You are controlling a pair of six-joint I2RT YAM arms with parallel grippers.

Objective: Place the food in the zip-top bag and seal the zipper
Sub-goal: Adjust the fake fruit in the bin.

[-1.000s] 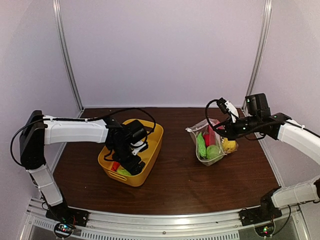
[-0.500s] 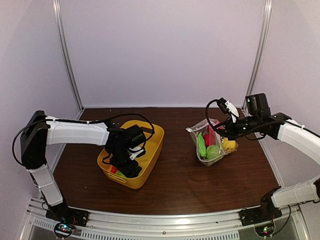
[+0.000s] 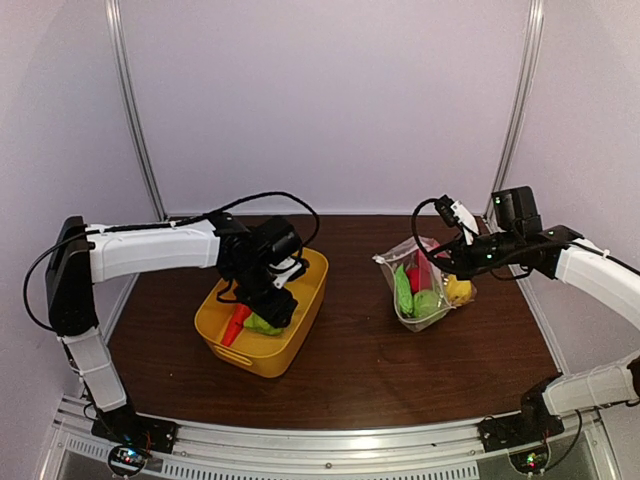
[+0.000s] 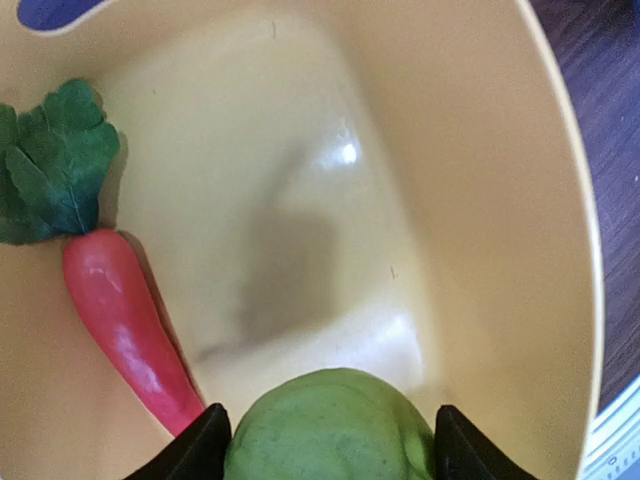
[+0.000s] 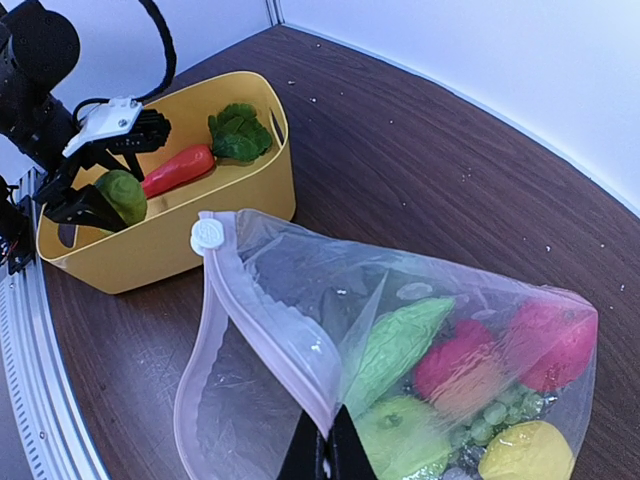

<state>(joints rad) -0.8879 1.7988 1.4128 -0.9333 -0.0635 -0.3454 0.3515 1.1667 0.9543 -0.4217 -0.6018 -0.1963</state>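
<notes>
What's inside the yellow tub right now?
A carrot with leafy top lies on the yellow tub floor; the left tool grips a green fruit above it. The floor beneath that fruit is hidden.

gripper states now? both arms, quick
Left gripper: part open, holding a green toy fruit.
Right gripper: closed, pinching the zip-top bag at its mouth edge.

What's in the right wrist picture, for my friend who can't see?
The right gripper pinches the edge of the open bag; toy food lies inside. Behind, the left gripper holds a green fruit over a yellow tub with a carrot in it.
</notes>
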